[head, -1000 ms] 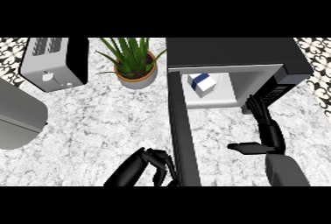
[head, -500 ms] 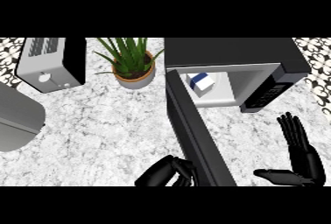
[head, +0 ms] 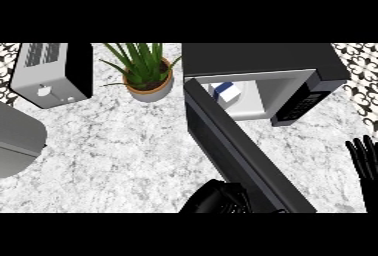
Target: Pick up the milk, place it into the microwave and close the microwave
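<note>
While milk [head: 225,92] sits inside microwave [head: 295,65], door [head: 244,155] ajar, left hand [head: 221,197] touching it

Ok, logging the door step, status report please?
Left robot hand curled at the microwave door; right robot hand open at the right edge. Milk inside the microwave. Door not yet closed.

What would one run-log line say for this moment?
milk: inside microwave | door: open | left hand: by door, curled | right hand: open, right edge
</note>
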Controlling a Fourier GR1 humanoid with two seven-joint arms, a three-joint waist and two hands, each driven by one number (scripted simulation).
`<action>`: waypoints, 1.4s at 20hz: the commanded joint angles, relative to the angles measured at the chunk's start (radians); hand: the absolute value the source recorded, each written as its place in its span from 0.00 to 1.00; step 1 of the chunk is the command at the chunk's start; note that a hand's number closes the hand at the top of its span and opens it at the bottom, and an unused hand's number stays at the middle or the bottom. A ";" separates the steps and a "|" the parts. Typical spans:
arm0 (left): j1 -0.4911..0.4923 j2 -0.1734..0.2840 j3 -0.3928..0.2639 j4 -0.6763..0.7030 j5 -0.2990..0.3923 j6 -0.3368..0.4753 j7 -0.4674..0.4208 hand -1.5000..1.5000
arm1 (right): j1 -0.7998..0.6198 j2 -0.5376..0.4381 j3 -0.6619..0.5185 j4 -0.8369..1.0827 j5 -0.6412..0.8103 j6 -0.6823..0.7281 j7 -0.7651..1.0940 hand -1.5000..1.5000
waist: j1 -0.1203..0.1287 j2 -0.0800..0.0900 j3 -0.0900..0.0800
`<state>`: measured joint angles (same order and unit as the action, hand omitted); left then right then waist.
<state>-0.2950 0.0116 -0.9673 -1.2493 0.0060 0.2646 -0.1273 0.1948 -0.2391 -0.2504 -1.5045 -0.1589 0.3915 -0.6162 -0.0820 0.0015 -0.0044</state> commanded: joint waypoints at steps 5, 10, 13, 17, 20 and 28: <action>-0.109 -0.011 -0.123 0.020 0.189 0.267 -0.041 1.00 | 0.020 -0.077 -0.031 -0.131 -0.127 0.103 0.101 0.00 | -0.038 0.009 -0.002; -0.221 -0.011 -0.076 0.065 0.264 0.322 -0.095 1.00 | -0.007 -0.114 -0.010 -0.175 -0.182 0.174 0.127 0.00 | -0.067 0.018 -0.003; -0.260 -0.011 -0.070 0.061 0.326 0.354 -0.109 1.00 | 0.013 -0.133 0.020 -0.226 -0.191 0.210 0.156 0.00 | -0.091 0.020 -0.004; -0.358 -0.011 -0.029 0.111 0.389 0.370 -0.092 1.00 | -0.004 -0.147 0.028 -0.241 -0.224 0.236 0.166 0.00 | -0.128 0.031 -0.002; -0.389 -0.011 -0.002 0.136 0.439 0.415 -0.085 1.00 | -0.010 -0.158 0.032 -0.280 -0.268 0.247 0.190 0.00 | -0.153 0.034 -0.003; -0.510 -0.011 0.108 0.211 0.576 0.440 -0.100 1.00 | -0.020 -0.180 0.040 -0.312 -0.351 0.261 0.243 0.00 | -0.207 0.059 -0.005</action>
<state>-0.7472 0.0028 -0.9207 -1.0570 0.5172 0.6900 -0.2132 0.1773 -0.4066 -0.2155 -1.8031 -0.4724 0.6372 -0.3945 -0.2641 0.0493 -0.0074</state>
